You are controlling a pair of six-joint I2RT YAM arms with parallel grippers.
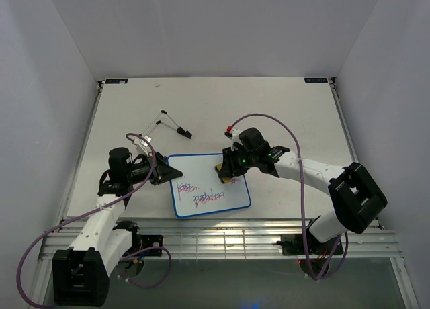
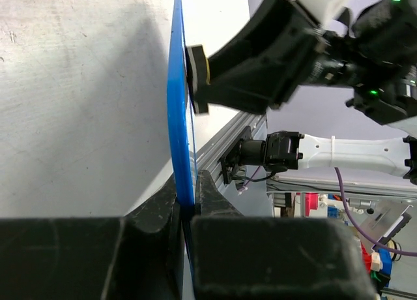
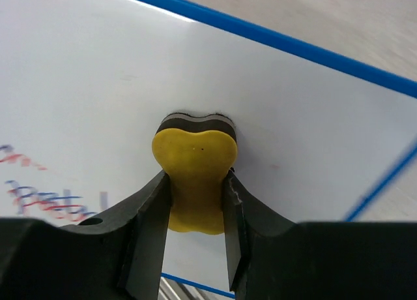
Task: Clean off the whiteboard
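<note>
Left gripper [image 2: 187, 209] nips the whiteboard [image 1: 201, 174] edge; right gripper [image 3: 195, 197] (clamped on yellow eraser [image 3: 194, 158]) presses its face.

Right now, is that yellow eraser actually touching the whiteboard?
Touching. The left wrist view looks along the whiteboard edge-on, and the eraser sits with its dark pad flush against the board's face, with no gap between them.
</note>
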